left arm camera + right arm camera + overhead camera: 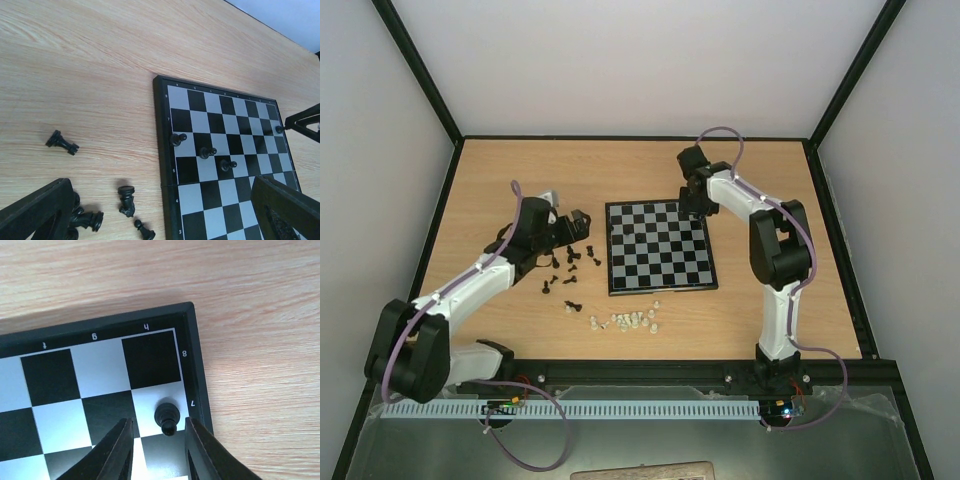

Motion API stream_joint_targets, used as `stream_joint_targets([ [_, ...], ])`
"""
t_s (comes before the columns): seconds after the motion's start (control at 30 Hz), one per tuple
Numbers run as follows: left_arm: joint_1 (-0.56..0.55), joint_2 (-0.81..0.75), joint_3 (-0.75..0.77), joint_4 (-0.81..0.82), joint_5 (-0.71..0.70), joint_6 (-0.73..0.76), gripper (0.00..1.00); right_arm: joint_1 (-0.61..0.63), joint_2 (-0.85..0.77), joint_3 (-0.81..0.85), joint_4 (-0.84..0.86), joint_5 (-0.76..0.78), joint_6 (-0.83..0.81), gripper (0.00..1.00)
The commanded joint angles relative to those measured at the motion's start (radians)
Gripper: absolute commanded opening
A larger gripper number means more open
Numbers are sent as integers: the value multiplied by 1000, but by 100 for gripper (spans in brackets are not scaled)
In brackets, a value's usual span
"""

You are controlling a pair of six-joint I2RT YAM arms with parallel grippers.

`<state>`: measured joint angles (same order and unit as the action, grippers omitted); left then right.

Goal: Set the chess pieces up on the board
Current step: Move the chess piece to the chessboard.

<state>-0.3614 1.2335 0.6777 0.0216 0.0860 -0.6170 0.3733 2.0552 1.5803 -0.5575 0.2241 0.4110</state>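
We see a small chessboard with black and pale grey squares and a black rim lying in the middle of a light wooden table.

The right gripper hangs over the far right corner of the chessboard. From its wrist camera, the right gripper has its jaws a little apart. A black pawn stands upright between the fingertips. A sliver of pale square shows on each side of it, so neither finger appears to press on it. The pawn is on the pale square in the row marked 7, right against the chessboard's right rim and one square in from the corner.

The left gripper hovers over the table just off the chessboard's left rim, with its jaws spread wide and nothing between them. In its wrist view, the left gripper frames the chessboard's far part. There three more black pawns stand in a line on neighbouring squares, starting beside the left rim.

Loose black chessmen lie scattered on the table to the left of the chessboard. Those in clear view are tipped over, such as one on its side well away from the rim.

A cluster of whitish chessmen sits on the table just off the chessboard's near edge.
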Motion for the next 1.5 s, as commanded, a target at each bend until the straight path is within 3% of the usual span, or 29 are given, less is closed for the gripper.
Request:
stream_joint_targets([
  [0.0,23,64,36,2,60,-32,100,17,-70,19,-58,13,1,30],
  [0.2,24,32,26,12,-8,-15,99,144,-143,-31,-36,-77,-4,31],
  [0.57,24,14,32,-9,-46,-6,99,313,5,41,-44,-182,-14,28],
  [0.87,24,10,17,6,-40,-7,99,321,60,80,-55,-133,-4,27],
  [1.2,24,26,19,14,-31,0,100,322,122,160,-104,-89,-15,14],
  [1.37,24,35,15,22,-24,2,99,320,108,145,-117,-58,-16,15],
  [1.47,24,46,15,26,-19,3,99,319,91,128,-117,-63,-20,26],
])
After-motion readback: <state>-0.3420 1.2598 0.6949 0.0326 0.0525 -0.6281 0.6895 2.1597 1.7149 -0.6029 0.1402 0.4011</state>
